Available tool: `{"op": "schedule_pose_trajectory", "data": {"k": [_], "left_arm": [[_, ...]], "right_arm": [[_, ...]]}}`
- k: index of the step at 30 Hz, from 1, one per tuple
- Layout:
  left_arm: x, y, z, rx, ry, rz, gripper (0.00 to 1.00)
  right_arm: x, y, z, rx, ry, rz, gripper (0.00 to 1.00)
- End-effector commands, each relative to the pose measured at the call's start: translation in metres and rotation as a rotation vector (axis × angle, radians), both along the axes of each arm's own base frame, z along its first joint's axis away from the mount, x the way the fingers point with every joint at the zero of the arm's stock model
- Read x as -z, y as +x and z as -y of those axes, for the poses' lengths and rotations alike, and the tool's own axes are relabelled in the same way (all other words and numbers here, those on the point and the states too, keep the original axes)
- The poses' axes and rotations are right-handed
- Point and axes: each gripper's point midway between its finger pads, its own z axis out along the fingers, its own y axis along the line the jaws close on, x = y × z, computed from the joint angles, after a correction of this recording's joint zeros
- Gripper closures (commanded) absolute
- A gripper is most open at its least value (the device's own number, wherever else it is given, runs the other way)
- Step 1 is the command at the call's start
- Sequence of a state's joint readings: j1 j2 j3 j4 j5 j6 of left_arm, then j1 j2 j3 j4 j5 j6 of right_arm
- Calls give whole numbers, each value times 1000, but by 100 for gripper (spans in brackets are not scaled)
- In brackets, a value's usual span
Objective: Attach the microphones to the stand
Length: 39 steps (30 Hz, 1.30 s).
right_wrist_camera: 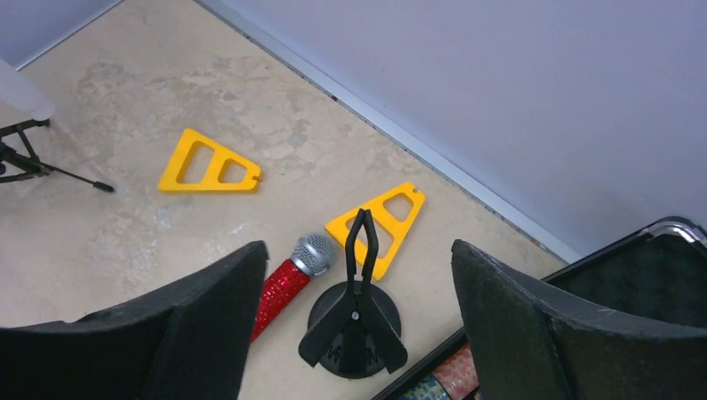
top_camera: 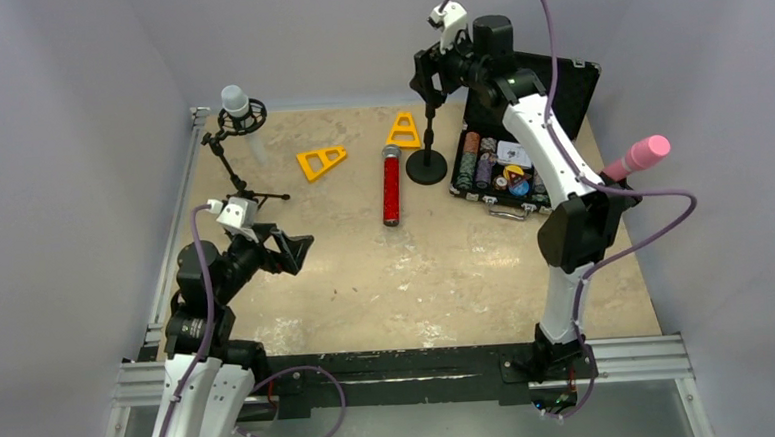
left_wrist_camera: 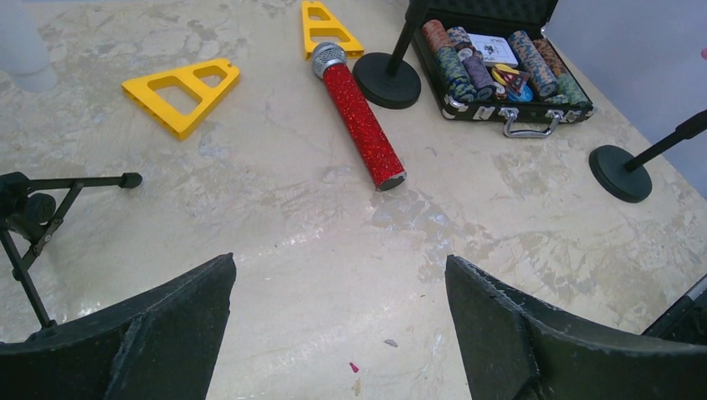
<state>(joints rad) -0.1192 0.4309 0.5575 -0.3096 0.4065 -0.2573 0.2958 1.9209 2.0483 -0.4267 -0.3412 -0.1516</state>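
The glittery red microphone [top_camera: 391,186] lies flat on the bench [top_camera: 367,280] mid-scene, with its silver head toward the far side. It is just left of a round-based stand [top_camera: 427,164] with a bare clip. The right hand [top_camera: 426,76] hangs above that clip, jaws wide apart, gripping nothing. The left hand [top_camera: 300,253], near left, is likewise spread and empty. The white microphone [top_camera: 235,101] sits in a tripod stand [top_camera: 227,162] far left. The pink microphone [top_camera: 637,155] sticks up at the right. A card in the chip case [top_camera: 579,88] bears print too small to read.
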Motion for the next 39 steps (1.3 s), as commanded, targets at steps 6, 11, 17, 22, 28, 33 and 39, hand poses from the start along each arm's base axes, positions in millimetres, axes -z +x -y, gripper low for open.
{"op": "schedule_pose_trajectory", "data": {"k": [6, 11, 17, 22, 28, 33, 39], "left_arm": [[-10, 3, 0, 3, 18, 34, 1], [-10, 3, 0, 4, 18, 35, 1], [-11, 2, 0, 5, 17, 38, 1], [-12, 1, 0, 5, 17, 43, 1], [-14, 0, 0, 7, 16, 50, 1], [-15, -1, 0, 10, 13, 56, 1], [-16, -2, 1, 12, 11, 59, 1]], "right_arm": [[15, 23, -2, 47, -78, 24, 42], [25, 24, -3, 36, -111, 17, 64], [24, 20, 0, 24, -154, 29, 100], [12, 5, 3, -2, -173, 40, 100], [-17, -40, 2, -82, -129, 53, 100], [-19, -83, -1, -166, -85, 15, 100], [-12, -137, -7, -286, -51, -29, 100]]}}
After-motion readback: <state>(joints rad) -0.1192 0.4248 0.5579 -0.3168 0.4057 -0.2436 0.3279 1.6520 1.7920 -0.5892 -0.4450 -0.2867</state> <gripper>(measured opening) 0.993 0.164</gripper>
